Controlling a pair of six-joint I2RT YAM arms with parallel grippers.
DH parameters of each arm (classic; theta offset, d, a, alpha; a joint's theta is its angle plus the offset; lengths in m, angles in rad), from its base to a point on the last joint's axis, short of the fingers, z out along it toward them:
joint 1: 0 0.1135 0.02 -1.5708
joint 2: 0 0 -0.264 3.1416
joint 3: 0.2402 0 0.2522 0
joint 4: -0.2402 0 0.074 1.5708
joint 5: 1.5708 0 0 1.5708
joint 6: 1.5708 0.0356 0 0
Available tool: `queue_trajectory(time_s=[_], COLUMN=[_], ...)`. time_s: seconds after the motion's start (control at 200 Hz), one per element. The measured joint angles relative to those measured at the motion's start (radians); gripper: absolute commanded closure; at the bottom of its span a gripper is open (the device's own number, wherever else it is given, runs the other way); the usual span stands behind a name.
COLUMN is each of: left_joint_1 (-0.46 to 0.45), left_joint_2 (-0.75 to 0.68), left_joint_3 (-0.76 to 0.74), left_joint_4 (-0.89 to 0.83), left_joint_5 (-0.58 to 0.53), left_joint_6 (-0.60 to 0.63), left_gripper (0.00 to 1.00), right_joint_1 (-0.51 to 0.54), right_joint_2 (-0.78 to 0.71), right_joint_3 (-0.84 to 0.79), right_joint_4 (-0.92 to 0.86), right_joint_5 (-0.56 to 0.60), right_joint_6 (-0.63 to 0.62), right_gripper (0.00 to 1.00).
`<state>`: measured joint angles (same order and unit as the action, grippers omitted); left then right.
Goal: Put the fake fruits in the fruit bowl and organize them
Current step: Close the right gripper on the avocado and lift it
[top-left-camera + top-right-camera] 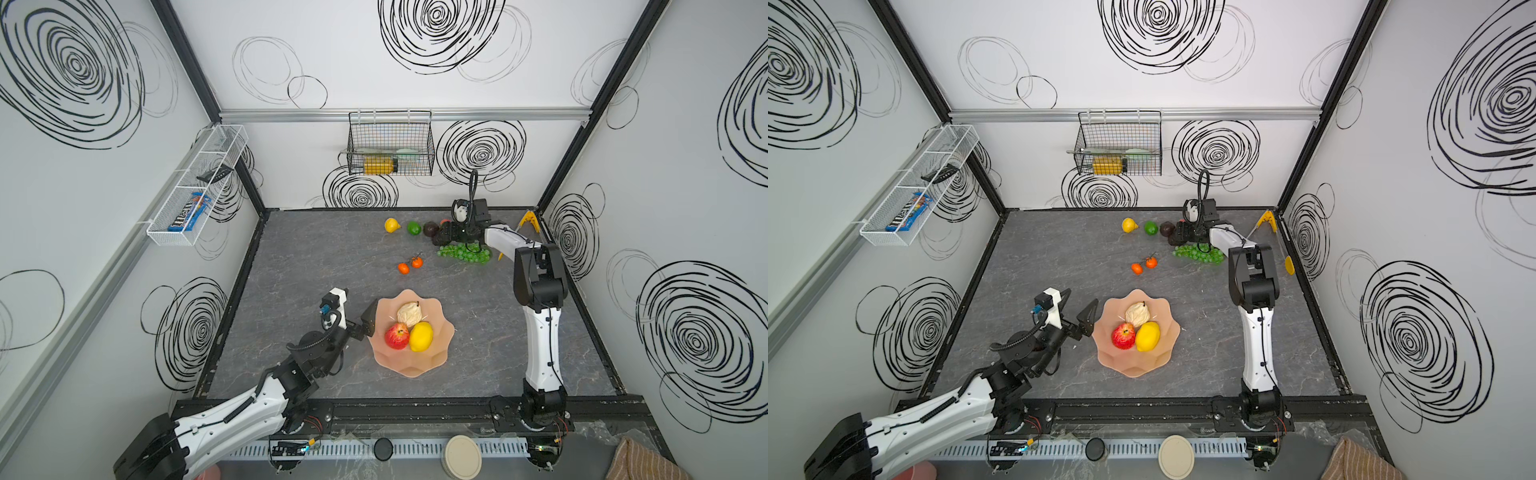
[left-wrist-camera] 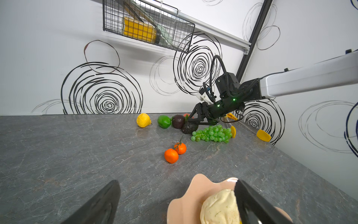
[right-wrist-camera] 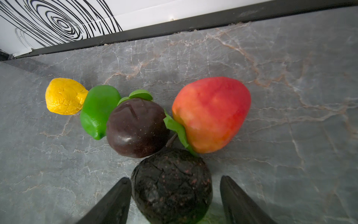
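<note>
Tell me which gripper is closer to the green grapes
Right. The right gripper sits just behind the grapes, its fingers around a dark avocado. The left gripper is far off, by the bowl.

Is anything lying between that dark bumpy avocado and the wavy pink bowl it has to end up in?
Yes. The avocado sits between the right end effector's fingers; two small oranges lie on the table roughly between it and the bowl. Lifting the avocado over them would likely clear them.

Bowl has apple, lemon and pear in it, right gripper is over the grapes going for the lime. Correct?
Not quite. The right gripper straddles the dark avocado, not the lime; the right wrist view shows it between the jaws. The rest holds: apple, lemon and pear sit in the bowl.
</note>
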<state>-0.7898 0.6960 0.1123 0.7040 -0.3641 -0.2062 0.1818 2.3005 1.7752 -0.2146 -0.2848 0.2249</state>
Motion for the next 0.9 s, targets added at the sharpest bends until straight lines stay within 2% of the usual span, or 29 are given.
queue_trajectory(time_s=[0.33,0.425,0.57,0.901], left_joint_1=[0.0,0.0,0.0,0.0], left_joint_2=[0.001,0.001,0.001,0.001], left_joint_3=[0.0,0.0,0.0,0.0], left_joint_4=[0.0,0.0,0.0,0.0], left_joint_5=[0.0,0.0,0.0,0.0], left_joint_6=[0.0,0.0,0.0,0.0], left_gripper=[0.04,0.04,0.04,0.04], right_joint_1=[0.016,0.017,0.018,0.024], right_joint_2=[0.031,0.031,0.042,0.048], right_joint_3=[0.044,0.046,0.063,0.077], right_joint_4=[-0.024,-0.031,-0.049,-0.064], right_joint_5=[0.001,0.002,0.008,0.011], right_joint_6=[-0.006,-0.007,-0.008,-0.005], right_gripper=[0.28,0.23,0.22,0.33])
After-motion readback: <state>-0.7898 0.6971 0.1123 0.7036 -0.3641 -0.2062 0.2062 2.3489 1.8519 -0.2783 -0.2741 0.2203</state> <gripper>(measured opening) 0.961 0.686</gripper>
